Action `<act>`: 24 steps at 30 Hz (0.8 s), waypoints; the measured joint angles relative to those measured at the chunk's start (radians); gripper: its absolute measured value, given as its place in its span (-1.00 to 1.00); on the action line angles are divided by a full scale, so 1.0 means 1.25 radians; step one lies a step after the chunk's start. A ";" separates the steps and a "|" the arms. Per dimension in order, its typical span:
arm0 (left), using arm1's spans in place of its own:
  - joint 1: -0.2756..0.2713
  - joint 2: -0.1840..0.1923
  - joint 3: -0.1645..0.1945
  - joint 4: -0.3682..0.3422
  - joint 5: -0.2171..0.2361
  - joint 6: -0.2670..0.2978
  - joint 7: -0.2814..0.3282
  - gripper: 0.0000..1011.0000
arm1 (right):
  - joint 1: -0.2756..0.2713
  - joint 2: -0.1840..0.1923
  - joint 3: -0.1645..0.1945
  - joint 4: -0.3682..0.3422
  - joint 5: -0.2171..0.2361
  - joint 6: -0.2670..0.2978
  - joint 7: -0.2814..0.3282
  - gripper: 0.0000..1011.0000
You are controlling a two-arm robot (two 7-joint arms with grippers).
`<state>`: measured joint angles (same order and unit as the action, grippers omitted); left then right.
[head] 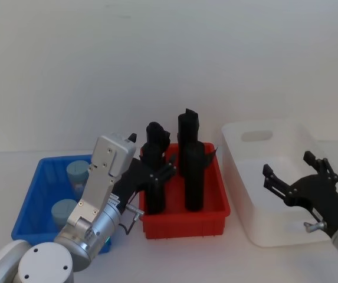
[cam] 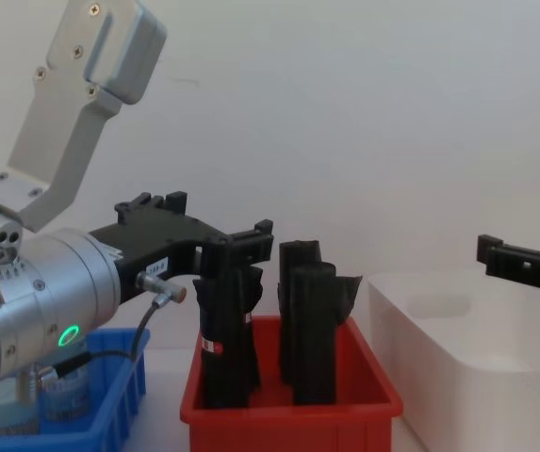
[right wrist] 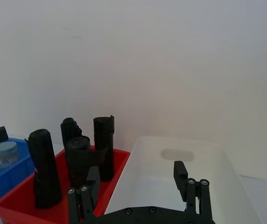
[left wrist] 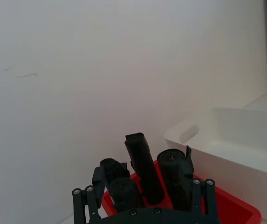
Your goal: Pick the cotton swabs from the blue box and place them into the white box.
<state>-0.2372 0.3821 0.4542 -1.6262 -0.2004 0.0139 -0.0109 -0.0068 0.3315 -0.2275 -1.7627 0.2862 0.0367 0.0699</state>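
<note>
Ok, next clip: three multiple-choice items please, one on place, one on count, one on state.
1. What stands between the small blue ribbed plastic bin and the large white plastic bin?
A. cardboard carton
B. red plastic bin of black rolls
C. nothing

2. How many clear, grey-blue-lidded cotton swab tubs show in the blue bin?
A. two
B. five
C. none

3. The left end effector by the red bin and right end effector over the white bin are:
A. both shut
B. holding tubs
C. both open, empty

B, red sits mid-row; A, two lids visible; C, both spread wide, nothing held.
</note>
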 joint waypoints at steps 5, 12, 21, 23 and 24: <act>0.000 0.000 0.000 0.000 0.000 0.000 0.000 0.99 | 0.027 -0.018 -0.006 0.017 -0.005 0.018 0.016 0.98; 0.000 0.000 0.000 0.000 0.000 0.000 0.000 0.99 | 0.096 -0.058 -0.016 0.060 -0.009 0.076 0.057 0.98; 0.000 0.000 0.000 0.000 0.000 0.000 0.000 0.99 | 0.192 -0.108 -0.031 0.128 -0.020 0.180 0.122 0.98; 0.000 0.000 0.000 0.000 0.000 0.000 0.000 0.99 | 0.216 -0.119 -0.036 0.149 -0.029 0.201 0.136 0.98; 0.000 0.000 0.000 0.000 0.000 0.000 0.000 0.99 | 0.232 -0.127 -0.039 0.164 -0.038 0.216 0.146 0.98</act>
<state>-0.2372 0.3821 0.4542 -1.6262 -0.2003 0.0138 -0.0109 0.2837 0.1724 -0.2765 -1.5575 0.2387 0.3073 0.2526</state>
